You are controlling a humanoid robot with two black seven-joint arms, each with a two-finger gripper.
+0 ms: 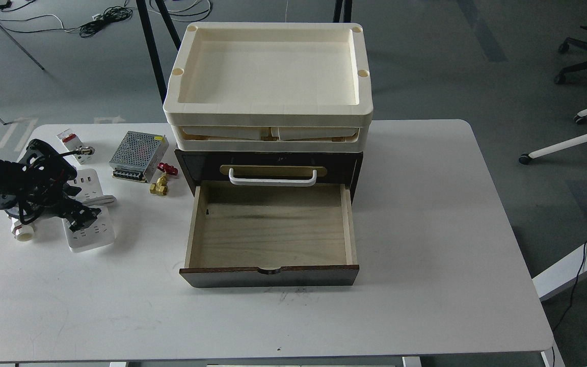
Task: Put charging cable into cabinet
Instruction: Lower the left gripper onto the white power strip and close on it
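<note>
The charging cable (pixel 89 229), a flat white power strip with its cord coiled round the middle, lies at the table's left. My left gripper (pixel 82 218) hangs low over its middle, by the coiled cord; its dark fingers cannot be told apart. The cabinet (pixel 273 173), dark brown with a white bar handle, stands mid-table. Its lower drawer (pixel 270 229) is pulled out, with nothing in its pale wood interior. Cream trays (pixel 268 71) are stacked on top. My right gripper is out of view.
A silver perforated power supply box (pixel 138 149), a red-handled brass valve (pixel 161 182) and a small white breaker with a red switch (pixel 69 140) lie left of the cabinet. A white pipe fitting (pixel 22 232) sits under my left arm. Office chairs stand far right.
</note>
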